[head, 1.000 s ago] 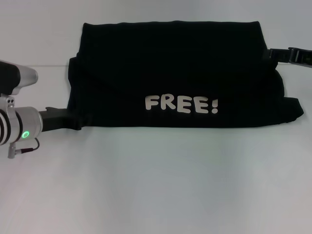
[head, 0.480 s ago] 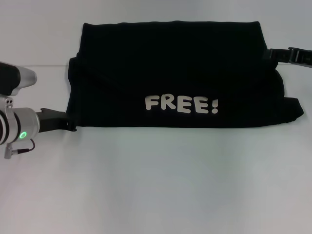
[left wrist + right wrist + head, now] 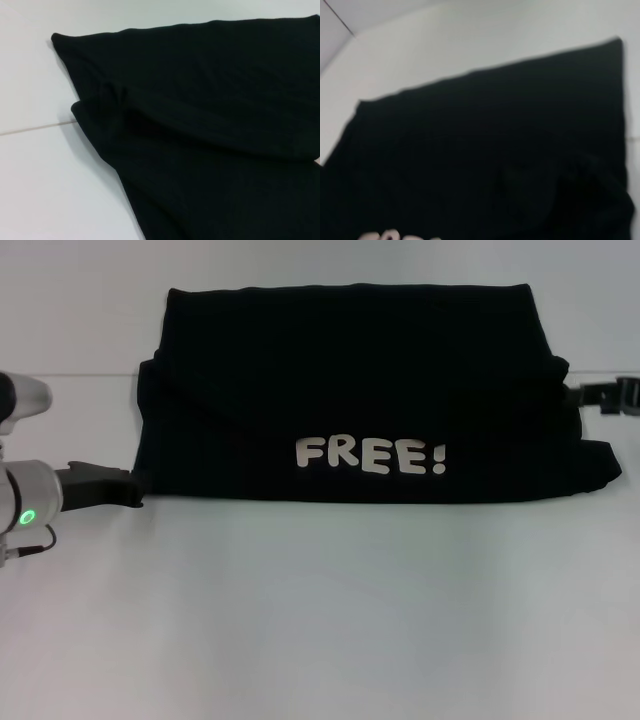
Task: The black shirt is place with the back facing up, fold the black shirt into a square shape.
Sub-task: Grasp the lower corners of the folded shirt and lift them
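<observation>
On white table [image 3: 320,620]: black shirt [image 3: 360,390], soft wide folded rectangle; left end effector [image 3: 128,487], right end effector [image 3: 590,395] beside edges, finger state unclear.

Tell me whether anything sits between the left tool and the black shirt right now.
Nothing visible does. The left tool sits on the white table right at the black shirt edge, with only bare tabletop beside it.

I count one black shirt [image 3: 350,390], folded to a wide band on the one white table [image 3: 320,620]. One line of white lettering [image 3: 371,455] on it. Two grippers: left gripper [image 3: 125,487] at the shirt's left edge, right gripper [image 3: 590,395] at its right edge.
</observation>
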You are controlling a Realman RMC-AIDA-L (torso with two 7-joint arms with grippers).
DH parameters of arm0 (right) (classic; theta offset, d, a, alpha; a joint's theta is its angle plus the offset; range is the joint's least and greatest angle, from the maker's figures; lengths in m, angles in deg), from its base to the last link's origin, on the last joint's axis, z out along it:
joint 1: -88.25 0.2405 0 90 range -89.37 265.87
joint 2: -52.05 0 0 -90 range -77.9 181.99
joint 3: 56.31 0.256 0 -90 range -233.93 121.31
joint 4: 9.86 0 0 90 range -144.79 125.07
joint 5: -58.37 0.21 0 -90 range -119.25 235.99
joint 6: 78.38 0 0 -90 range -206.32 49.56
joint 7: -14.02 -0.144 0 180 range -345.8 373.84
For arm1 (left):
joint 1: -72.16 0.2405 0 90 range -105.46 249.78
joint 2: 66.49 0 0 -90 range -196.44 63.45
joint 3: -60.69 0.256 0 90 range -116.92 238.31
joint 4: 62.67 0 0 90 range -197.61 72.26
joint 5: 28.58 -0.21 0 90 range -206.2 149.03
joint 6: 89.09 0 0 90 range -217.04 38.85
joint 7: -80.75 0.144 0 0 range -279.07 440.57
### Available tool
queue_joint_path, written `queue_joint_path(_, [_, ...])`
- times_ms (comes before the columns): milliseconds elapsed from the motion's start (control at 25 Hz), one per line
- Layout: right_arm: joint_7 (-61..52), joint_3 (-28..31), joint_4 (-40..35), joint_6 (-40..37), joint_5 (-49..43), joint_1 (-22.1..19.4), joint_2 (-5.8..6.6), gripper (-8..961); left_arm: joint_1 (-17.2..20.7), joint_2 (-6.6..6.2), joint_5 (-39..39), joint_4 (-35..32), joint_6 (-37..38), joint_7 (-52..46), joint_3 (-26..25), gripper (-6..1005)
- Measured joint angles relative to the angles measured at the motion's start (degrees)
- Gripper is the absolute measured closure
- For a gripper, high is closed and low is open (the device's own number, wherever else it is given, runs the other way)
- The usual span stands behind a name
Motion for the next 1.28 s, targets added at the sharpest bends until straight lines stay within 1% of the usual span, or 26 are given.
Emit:
queue_joint_path(80, [-1.9,-0.2,-0.1,-1.7,-2.1,-0.2,0.7,292,0.1,-0.16,0.0,-0.2,0.7,0.0,-0.9,999])
queue_joint_path(200, [-3.8,-0.3,-0.1,-3.3,-4.6,-0.3,1.43,293,0.3,-0.24,0.0,-0.2,0.9,0.1,-1.3,999])
queue_joint_path(400, [-4.9,-0.4,0.0,-5.5,-7.4,-0.4,1.6,294,0.1,-0.32,-0.1,0.2,0.7,0.3,-1.4,999])
queue_joint_path(680, [-5.5,-0.4,0.6,-3.3,-9.0,-0.9,0.96,296,0.0,-0.36,-0.1,0.4,0.3,0.4,-1.3,999])
queue_joint_path(800, [-5.5,-0.5,3.1,-0.1,-9.0,-0.7,0.84,297,0.0,-0.37,-0.1,0.5,0.2,0.5,-1.4,1000])
queue_joint_path(920, [-5.4,-1.8,5.9,3.1,-9.0,0.0,0.69,298,0.0,-0.37,-0.1,0.5,0.1,0.5,-1.4,1000])
queue_joint_path(1040, [-5.4,-3.6,6.9,5.5,-9.0,0.5,0.14,299,-0.1,-0.37,-0.1,0.5,-0.4,0.5,-1.4,1000])
queue_joint_path(1160, [-5.2,-3.9,7.1,6.9,-8.9,0.9,-0.49,300,-0.1,-0.37,-0.1,0.5,-0.5,0.6,-1.4,1000])
queue_joint_path(1280, [-5.1,-3.9,7.5,8.7,-8.8,1.3,-0.99,321,-0.2,-0.37,-0.1,0.5,-0.6,0.6,-1.4,1000])
